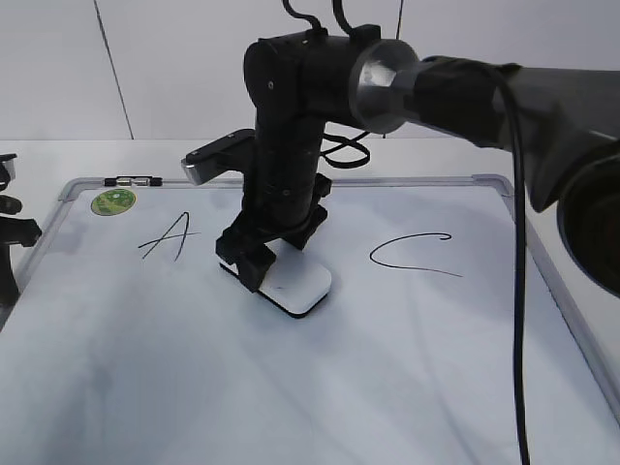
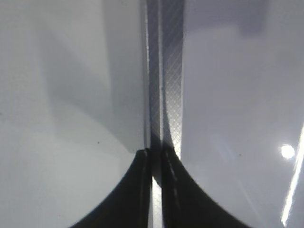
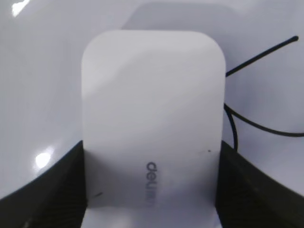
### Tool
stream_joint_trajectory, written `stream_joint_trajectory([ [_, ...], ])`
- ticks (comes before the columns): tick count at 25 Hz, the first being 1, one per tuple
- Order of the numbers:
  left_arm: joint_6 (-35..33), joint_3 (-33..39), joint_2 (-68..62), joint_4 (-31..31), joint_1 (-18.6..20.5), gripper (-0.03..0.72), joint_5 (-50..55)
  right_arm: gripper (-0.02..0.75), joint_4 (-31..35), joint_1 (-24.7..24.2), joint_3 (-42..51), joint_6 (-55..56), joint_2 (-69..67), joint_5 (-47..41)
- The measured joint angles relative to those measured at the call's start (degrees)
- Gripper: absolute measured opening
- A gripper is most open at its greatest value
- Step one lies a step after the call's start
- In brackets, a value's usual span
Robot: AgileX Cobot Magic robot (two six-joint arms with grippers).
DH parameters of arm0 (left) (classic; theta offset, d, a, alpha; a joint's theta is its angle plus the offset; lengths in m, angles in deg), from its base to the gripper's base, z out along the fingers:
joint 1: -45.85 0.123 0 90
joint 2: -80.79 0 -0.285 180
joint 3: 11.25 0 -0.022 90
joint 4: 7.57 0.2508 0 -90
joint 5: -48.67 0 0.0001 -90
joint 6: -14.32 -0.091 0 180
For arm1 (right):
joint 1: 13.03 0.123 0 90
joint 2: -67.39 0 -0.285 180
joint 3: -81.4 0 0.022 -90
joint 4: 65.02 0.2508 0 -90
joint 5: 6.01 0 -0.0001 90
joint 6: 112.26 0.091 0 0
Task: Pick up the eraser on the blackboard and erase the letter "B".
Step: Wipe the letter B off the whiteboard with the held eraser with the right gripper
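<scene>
The right arm stands over the middle of the blackboard, its gripper clamped around the eraser, blocking the gap between the "A" and the "C". Bare board lies open in front of the eraser and across the whole near half. A black cable hangs down the right side.

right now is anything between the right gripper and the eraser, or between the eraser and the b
Nothing stands between them: the right gripper has its jaws on both sides of the eraser, which sits on the blackboard. Black strokes show just right of the eraser in the right wrist view, with bare board between; whether they are the B cannot be told.
</scene>
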Motion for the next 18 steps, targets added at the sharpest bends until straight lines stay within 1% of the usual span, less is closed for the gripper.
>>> stream_joint_trajectory([
  [7, 0.0, 0.0, 0.0, 0.0, 0.0, 0.016, 0.0, 0.525, -0.34, 0.0, -0.77, -2.16, -1.11, -1.1],
  [14, 0.0, 0.0, -0.04, 0.0, 0.0, 0.016, 0.0, 0.525, -2.85, 0.48, -1.13, -2.4, -1.21, -1.23],
  [18, 0.0, 0.0, -0.13, 0.0, 0.0, 0.016, 0.0, 0.524, -3.07, 0.5, -1.13, -2.49, -1.21, -0.9],
])
